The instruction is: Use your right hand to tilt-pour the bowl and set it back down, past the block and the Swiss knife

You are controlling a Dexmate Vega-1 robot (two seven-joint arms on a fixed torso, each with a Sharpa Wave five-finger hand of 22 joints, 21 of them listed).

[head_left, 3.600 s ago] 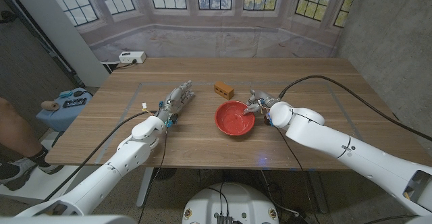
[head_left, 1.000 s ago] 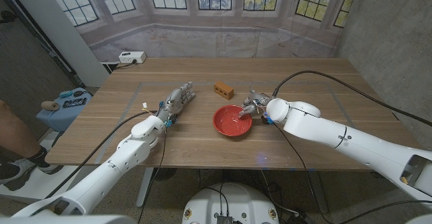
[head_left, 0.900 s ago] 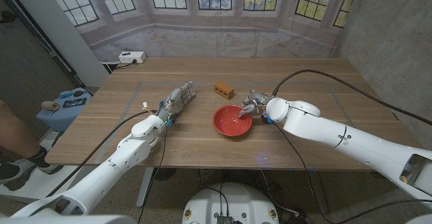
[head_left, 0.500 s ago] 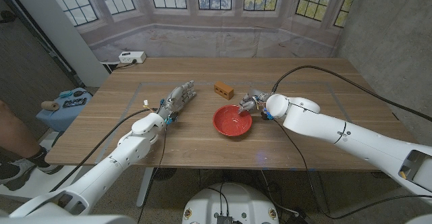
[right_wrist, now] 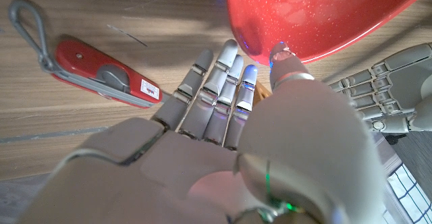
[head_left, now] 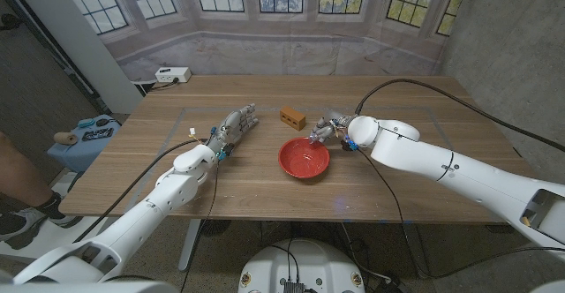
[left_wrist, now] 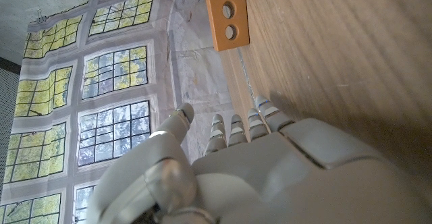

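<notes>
The worktop [head_left: 415, 143] carries the red bowl [head_left: 305, 158], just ahead of the right hand [head_left: 325, 131]. The bowl looks rigid, light and glossy, probably slippery; grip the rim. The right wrist view shows its fingers [right_wrist: 217, 82] extended under the rim, thumb at the edge, grip uncertain, and the knife [right_wrist: 101, 72] beside them. The left hand [head_left: 231, 128] holds nothing, fingers straight toward the block [left_wrist: 226, 11].
</notes>
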